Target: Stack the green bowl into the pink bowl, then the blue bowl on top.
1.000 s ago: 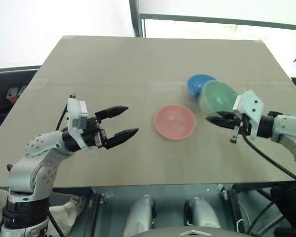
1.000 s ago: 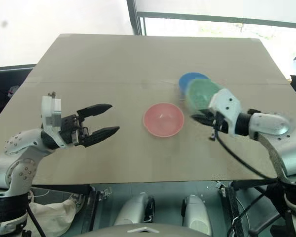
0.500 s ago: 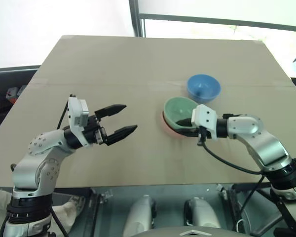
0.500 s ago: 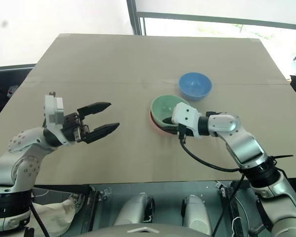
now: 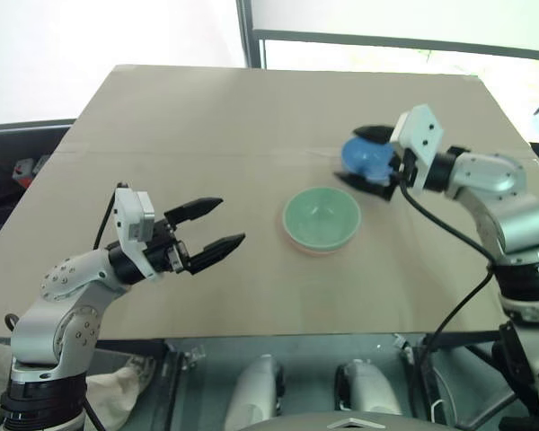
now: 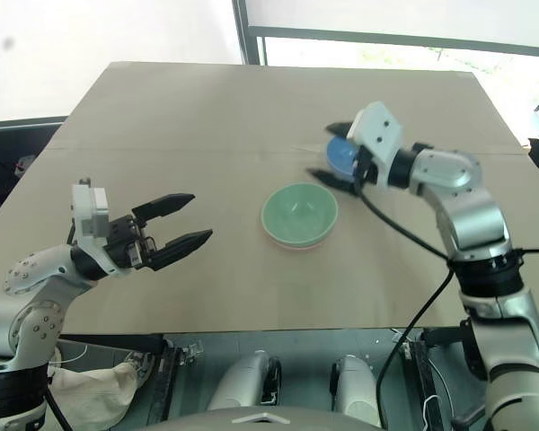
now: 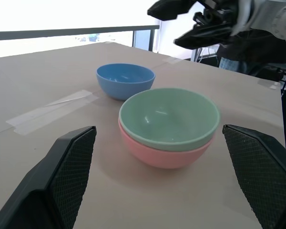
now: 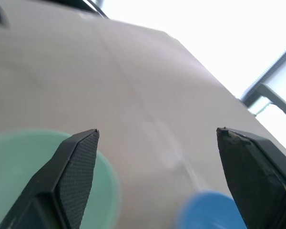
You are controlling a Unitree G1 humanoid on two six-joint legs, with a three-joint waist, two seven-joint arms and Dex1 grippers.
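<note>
the left gripper (image 5: 209, 228) hangs level on a bent arm, fingers spread wide and aimed inward to the right. the right gripper (image 5: 366, 160) reaches farther forward, fingers parted, aimed inward to the left.

The two eye views look down and forward from the head over the table (image 5: 207, 117), which runs from the lower edge to a window at the top; they share nearly the whole scene, the right eye's picture set slightly leftward, so the green bowl (image 5: 322, 218) sits right of centre in one and at centre in the other. The left wrist view sits low, near table height and close, facing across the stacked green bowl and pink bowl (image 7: 164, 158) at centre, the blue bowl (image 7: 125, 80) behind them, and the right gripper (image 7: 193, 21) at upper right. The right wrist view hangs close above the table, looking obliquely across it, with green at lower left and blue at the bottom edge.
</note>
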